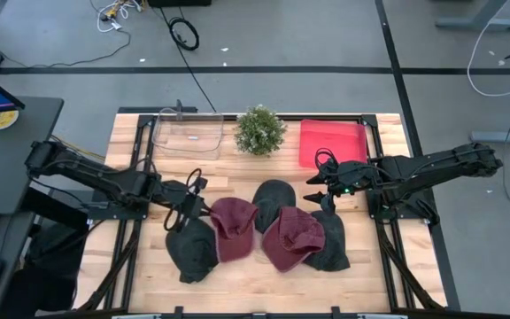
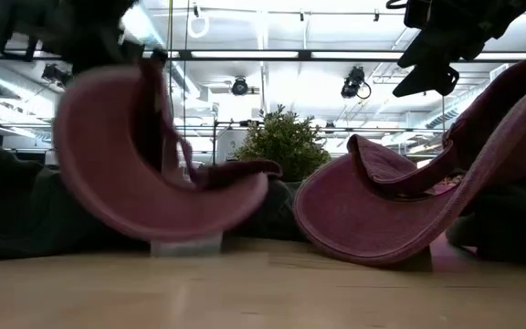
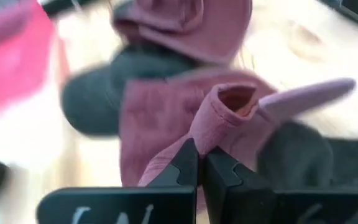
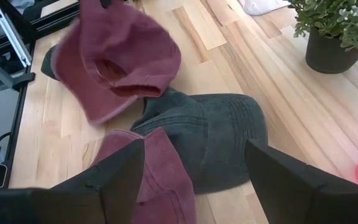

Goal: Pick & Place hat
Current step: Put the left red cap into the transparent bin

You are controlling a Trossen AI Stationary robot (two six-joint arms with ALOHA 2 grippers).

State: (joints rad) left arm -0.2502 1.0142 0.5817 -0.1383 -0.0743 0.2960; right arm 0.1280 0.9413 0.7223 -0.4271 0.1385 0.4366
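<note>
Left pincer pinches 1 of 2 maroon hats near the table's middle; 3 dark hats lie around. Right pincer, spread, hovers over them. The high view shows the red tray.

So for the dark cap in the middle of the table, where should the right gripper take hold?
Take the dark cap by its brim edge, coming straight down with the open right gripper. The crown lies flat and wide, and a maroon cap overlaps its near side, so the free far edge looks easiest to pinch.
</note>
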